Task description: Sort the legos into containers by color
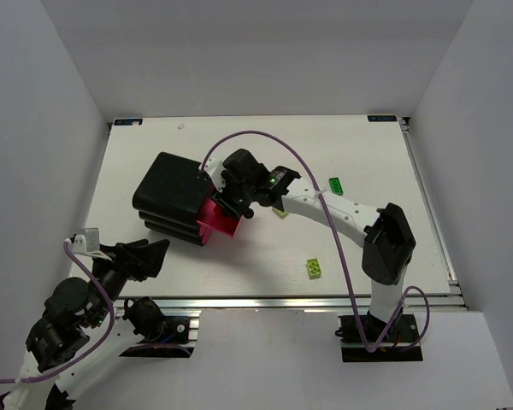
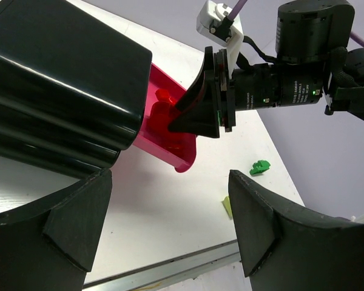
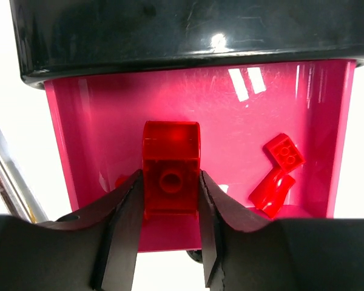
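My right gripper [image 1: 236, 203] is shut on a red lego [image 3: 171, 176] and holds it over the open magenta-pink drawer [image 1: 221, 220] of the black cabinet [image 1: 173, 196]. At least three more red legos [image 3: 284, 151] lie in that drawer [image 3: 109, 121]. A dark green lego [image 1: 334, 184] lies behind the right arm, and a lime lego [image 1: 314, 268] lies near the front edge. Another lime lego [image 1: 280, 212] peeks out beside the arm. My left gripper [image 1: 151, 256] is open and empty, in front of the cabinet. In the left wrist view it [image 2: 170, 224] faces the drawer [image 2: 176, 151].
The right arm's purple cable [image 1: 265, 137] arcs over the table right of the cabinet. A metal rail [image 1: 282, 301] runs along the table's front edge. White walls close in the left, right and far sides.
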You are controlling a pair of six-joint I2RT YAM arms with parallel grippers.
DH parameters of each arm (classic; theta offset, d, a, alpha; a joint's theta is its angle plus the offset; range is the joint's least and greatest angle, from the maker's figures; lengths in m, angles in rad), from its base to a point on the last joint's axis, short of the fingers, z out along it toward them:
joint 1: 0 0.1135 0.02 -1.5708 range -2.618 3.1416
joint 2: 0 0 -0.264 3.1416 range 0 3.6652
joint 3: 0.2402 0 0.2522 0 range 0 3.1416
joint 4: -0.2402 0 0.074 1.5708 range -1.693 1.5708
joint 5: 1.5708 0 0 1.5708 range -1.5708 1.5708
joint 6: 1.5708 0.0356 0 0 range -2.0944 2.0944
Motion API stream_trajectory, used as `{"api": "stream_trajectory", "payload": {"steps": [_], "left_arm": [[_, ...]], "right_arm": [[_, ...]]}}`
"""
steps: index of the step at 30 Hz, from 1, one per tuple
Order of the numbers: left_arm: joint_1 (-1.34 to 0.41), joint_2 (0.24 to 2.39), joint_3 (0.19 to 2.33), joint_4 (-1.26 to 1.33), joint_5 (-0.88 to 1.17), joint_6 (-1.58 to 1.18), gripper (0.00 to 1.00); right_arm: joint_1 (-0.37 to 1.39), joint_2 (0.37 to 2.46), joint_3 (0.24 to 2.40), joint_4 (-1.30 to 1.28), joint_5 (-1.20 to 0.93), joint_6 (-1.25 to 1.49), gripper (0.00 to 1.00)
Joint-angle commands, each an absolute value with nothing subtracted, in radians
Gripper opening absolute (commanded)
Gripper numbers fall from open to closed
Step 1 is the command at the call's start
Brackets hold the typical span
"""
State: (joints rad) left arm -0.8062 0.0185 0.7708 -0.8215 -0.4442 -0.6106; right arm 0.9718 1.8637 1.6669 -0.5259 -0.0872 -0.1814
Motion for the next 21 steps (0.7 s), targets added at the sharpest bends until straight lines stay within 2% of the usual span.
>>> {"api": "stream_trajectory", "payload": {"steps": [1,4,5,12,21], "left_arm": [[-0.801,0.025,0.762,-0.805,-0.448,-0.612,0.87],[-0.801,0.025,0.762,-0.805,-0.448,-0.612,0.87],[-0.801,0.025,0.762,-0.805,-0.446,-0.612,0.88],[-0.801,0.026,0.761,-0.802,-0.445,-0.612,0.88],[-0.801,0.02,0.761,-0.805,-0.446,-0.612,0.88]], "right_arm": [[0.98,1.867,1.729,-0.523,-0.084,-0.186,0.15],[0.985,1.87,1.759,-0.532,-0.058,-0.204,0.01],[0.986,1.87,1.77,-0.534,-0.04,-0.209,0.0],[1.032,1.865,1.799,-0.491,0.147,-0.305,0.0],[1.115,1.822,1.605,-0.296,0.429,-0.457,0.0]]}}
